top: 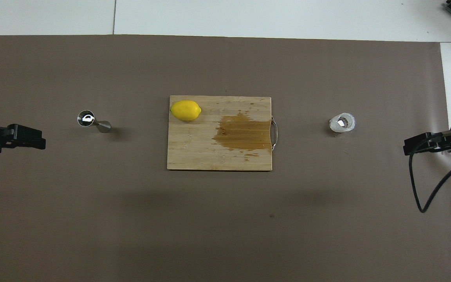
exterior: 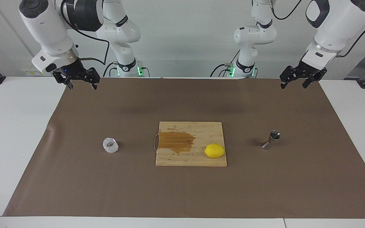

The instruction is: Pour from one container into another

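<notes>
Cup (exterior: pixel 110 145) stood upright on the brown mat toward the right arm's end, well apart from the jigger (exterior: pixel 271 139) toward the left arm's end. Right gripper (exterior: pixel 81 85), nearer the cup, hung empty with jaws wide; left gripper (exterior: pixel 294 84) likewise.

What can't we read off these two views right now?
- Crinkled cup: fill level, both views; too small, inside only white glare and a brownish tint.
- Steel jigger: whether it holds liquid; the overhead view shows only glare in its bowl.
- Left gripper: overhead view, arm cut by the frame edge.
- Right gripper: overhead view, its own body hides the fingertips.
</notes>
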